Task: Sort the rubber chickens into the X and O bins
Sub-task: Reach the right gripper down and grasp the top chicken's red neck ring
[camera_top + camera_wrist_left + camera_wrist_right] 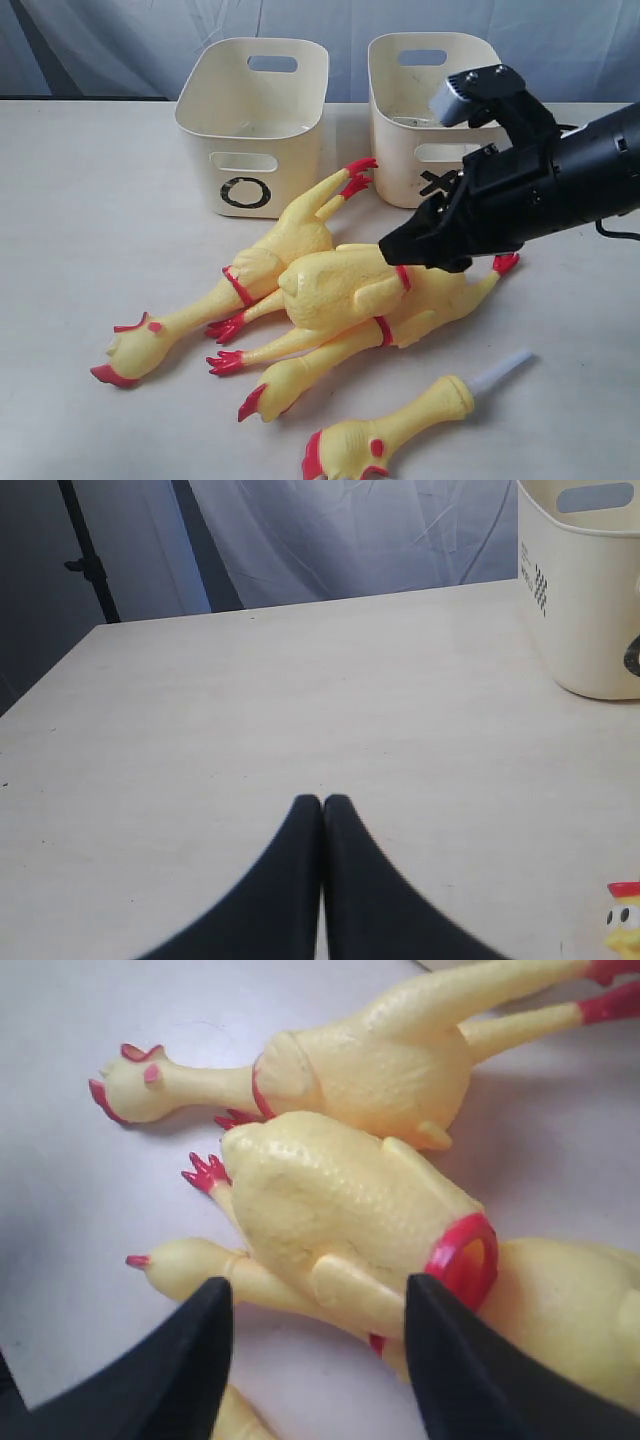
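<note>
The O bin (250,120) and the X bin (420,105) stand side by side at the back of the table. Three rubber chickens lie piled in front of them: one long one (285,245) with its head at the left, a plump body (330,285) with a red neck ring on top, and a third (440,300) underneath. The short chicken with a white tube (400,430) lies apart at the front. My right gripper (398,248) (318,1300) hangs open just over the top body (340,1200), near its red ring (465,1255). My left gripper (322,805) is shut and holds nothing, over bare table.
The left wrist view shows the O bin (585,600) off to one side and a chicken's head (625,920) at the frame's edge. A dark stand (85,560) and a pale curtain (350,530) lie beyond the table's far edge.
</note>
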Robot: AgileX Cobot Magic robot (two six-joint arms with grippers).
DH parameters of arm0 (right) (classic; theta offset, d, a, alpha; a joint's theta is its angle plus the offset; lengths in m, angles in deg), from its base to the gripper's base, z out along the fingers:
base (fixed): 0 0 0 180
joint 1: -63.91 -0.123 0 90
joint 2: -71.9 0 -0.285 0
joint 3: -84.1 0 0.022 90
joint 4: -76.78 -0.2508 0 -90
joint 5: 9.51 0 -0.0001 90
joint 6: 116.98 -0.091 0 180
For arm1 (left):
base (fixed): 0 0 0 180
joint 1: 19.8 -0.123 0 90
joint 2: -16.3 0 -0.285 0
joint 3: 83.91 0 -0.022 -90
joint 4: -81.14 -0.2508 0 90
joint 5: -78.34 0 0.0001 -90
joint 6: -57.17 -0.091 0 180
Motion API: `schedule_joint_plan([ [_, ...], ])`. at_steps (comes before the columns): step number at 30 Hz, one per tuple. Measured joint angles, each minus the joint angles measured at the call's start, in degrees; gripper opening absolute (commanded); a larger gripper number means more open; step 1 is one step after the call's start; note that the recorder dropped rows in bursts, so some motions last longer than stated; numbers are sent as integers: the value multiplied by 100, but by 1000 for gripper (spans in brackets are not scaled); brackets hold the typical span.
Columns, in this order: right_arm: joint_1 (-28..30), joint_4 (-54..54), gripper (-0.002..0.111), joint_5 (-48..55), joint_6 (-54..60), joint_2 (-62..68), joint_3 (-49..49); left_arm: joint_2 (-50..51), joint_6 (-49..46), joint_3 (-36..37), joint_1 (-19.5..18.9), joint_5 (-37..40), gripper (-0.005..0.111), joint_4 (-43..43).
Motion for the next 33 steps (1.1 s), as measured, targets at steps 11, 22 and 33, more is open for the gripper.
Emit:
schedule_joint_plan([
  [11, -243, -133, 58, -840, -239, 495, -22, 0, 0, 0, 0, 0, 0, 0],
  [22, -243, -225, 58, -1010, -646, 1137, -22, 0, 0, 0, 0, 0, 0, 0],
  [33, -243, -651, 58, -886, -698, 1379, -22, 0, 0, 0, 0, 0, 0, 0],
])
